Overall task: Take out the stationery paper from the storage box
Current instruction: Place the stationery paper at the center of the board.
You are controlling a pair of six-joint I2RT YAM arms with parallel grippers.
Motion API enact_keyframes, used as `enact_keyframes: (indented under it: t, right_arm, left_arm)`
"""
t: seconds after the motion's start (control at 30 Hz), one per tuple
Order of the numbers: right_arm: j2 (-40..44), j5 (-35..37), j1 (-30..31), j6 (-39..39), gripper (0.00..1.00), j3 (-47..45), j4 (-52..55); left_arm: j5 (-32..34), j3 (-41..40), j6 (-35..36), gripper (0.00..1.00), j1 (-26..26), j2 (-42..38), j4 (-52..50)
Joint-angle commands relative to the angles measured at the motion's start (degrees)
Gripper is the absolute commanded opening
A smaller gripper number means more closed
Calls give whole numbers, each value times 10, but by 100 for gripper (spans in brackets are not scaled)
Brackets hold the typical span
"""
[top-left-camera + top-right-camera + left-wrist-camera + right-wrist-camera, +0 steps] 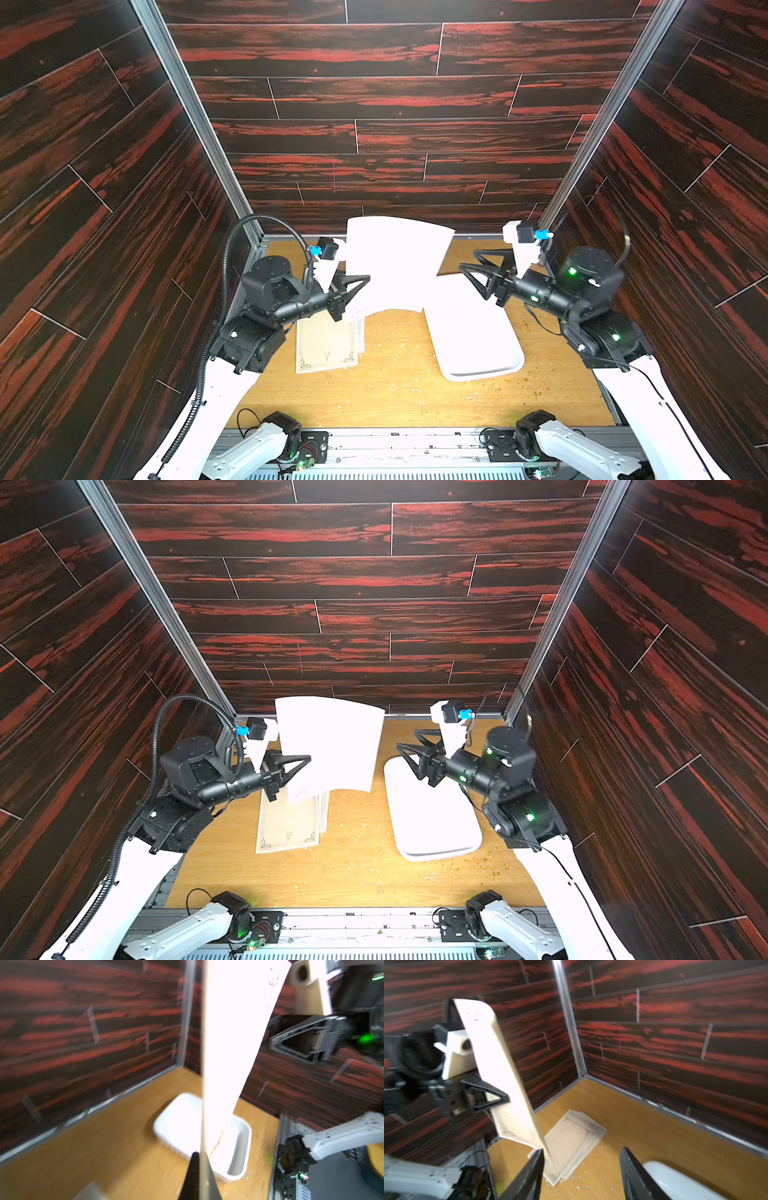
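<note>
Stationery paper stack outside storage box; sheet aloft.

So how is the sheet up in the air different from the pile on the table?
The sheet stands roughly upright, pinched by the left gripper; the pile lies flat on the table. The sheet bows; the pile is flat. The sheet is single; the pile holds several, slightly fanned. Both are cream paper with dark corner flourishes.

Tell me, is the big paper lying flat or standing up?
Standing up, in the air. The left tool pinches the sheet by one edge, and it curves upward above the paper stack lying flat below.
</note>
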State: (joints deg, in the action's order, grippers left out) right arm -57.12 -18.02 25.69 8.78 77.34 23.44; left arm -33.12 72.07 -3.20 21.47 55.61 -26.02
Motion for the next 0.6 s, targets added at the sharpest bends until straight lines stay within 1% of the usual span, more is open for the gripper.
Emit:
enact_keyframes:
  t: [0.0, 0.07, 0.17, 0.23, 0.37, 0.57]
  right_arm:
    - [-18, 77, -1, 17, 60, 13, 40]
    - [-40, 115, -1, 35, 61, 22, 68]
    - [-65, 143, -1, 52, 60, 31, 103]
    - [-77, 143, -1, 62, 61, 31, 116]
    - [-86, 115, -1, 79, 60, 25, 122]
    - [-88, 108, -1, 94, 60, 15, 126]
  left_arm:
    - [48, 30, 3, 0, -31, 22, -162]
    - [55, 40, -9, 0, -55, 40, -205]
    - [66, 45, -23, 0, -84, 62, -239]
    - [78, 40, -31, 0, -98, 74, -243]
    - [94, 22, -36, 0, -128, 105, -241]
    - [48, -35, -42, 0, -180, 156, -213]
